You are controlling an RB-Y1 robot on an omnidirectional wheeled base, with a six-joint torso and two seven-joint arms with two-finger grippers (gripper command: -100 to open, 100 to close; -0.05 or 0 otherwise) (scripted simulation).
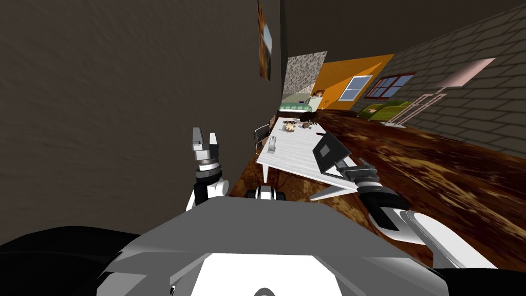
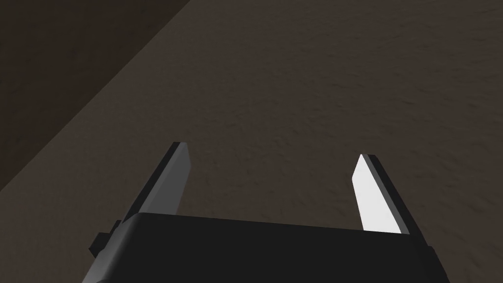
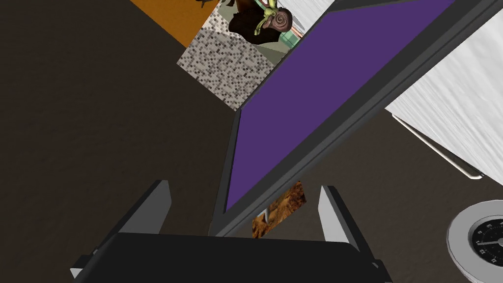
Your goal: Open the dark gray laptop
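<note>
laptop lid (image 3: 339, 130) (purple screen (image 3: 314, 93)) between spread right jaws – left jaws spread too.

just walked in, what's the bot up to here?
The right claw is at the dark grey laptop on the white table. The laptop is already part open, purple screen showing, with one corner between the claw's open fingers; no contact is evident. The left claw is open too, held up beside the dark wall, holding nothing.
</note>
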